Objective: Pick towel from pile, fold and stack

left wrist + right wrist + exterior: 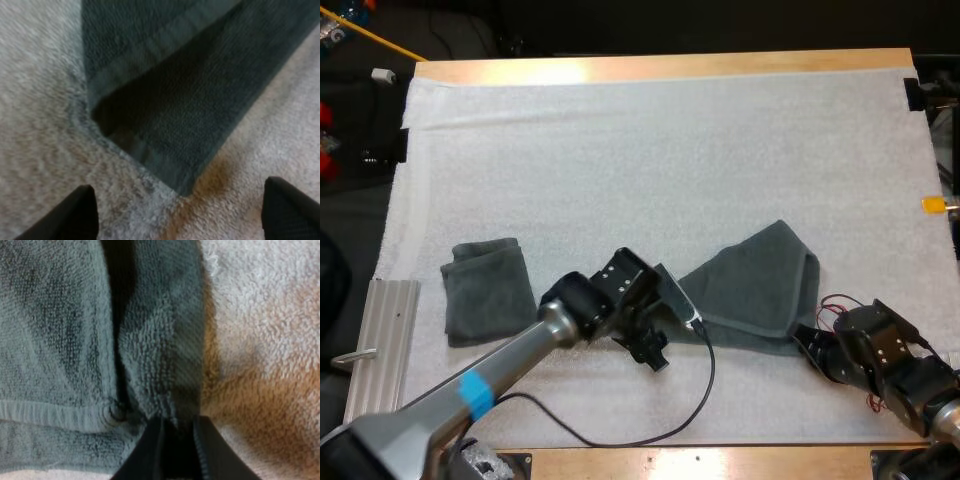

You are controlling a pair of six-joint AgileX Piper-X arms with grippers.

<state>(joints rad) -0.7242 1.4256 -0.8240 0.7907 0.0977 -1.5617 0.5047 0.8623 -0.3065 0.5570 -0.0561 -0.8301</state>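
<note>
A dark grey-green towel [755, 290] lies half folded on the white mat, right of centre. My right gripper [808, 345] is at its near right corner, and the right wrist view has the gripper [176, 442] shut on a raised fold of the towel [155, 350]. My left gripper [655, 355] hovers just off the towel's near left corner. In the left wrist view its fingers [82, 215] stand wide apart, open, with the towel's layered corner [170, 110] just ahead of them and untouched. A second towel [485, 290] lies folded at the left.
A ribbed metal plate [378, 345] with a handle lies off the mat's near left edge. The wooden table's front edge [720, 462] runs close behind both grippers. The far half of the mat [660, 140] is bare.
</note>
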